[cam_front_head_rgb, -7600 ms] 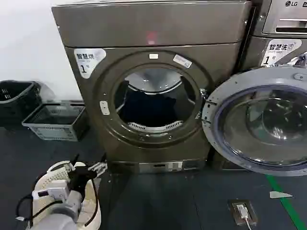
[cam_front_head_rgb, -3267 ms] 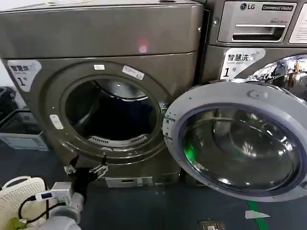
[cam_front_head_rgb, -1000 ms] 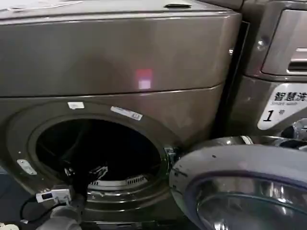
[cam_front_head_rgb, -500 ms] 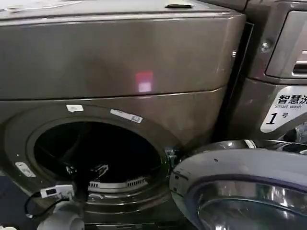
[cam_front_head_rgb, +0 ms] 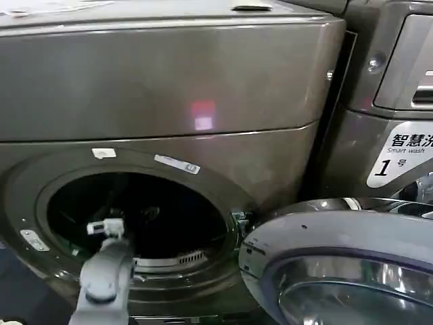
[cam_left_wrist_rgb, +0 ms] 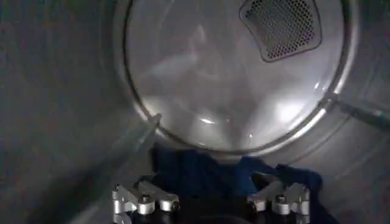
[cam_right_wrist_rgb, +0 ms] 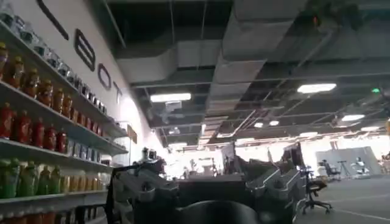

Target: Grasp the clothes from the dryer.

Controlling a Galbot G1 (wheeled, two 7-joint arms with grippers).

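Left arm goes through the porthole of the dryer, so the wrist camera sits inside the drum. Door is swung wide to the right, which leaves the opening free for a straight reach.

Left hand is spread, fingers wide apart, nothing between them. Judging from the wrist view, that's the pre-grasp pose: jaws set wide to straddle a bunched fold.

Clothes: dark blue heap at the drum bottom, slumped against the base of the rear wall, where a load would settle once the drum stops. It lies between and just beyond the two fingertips. Can't tell if the fingertips touch the fabric yet.

Round rear wall is shiny and its vent grille sits well clear of the heap, so no snag there. The drum's ribs run near the heap on both sides; a rib could foul a finger if the hand drifts sideways.

Right hand is parked away from the dryer, pointing into the room with a drinks shelf alongside; can't tell its finger state.

Step in hand, as I read it: final approach. Next needs a short push in and down, then close on the cloth.
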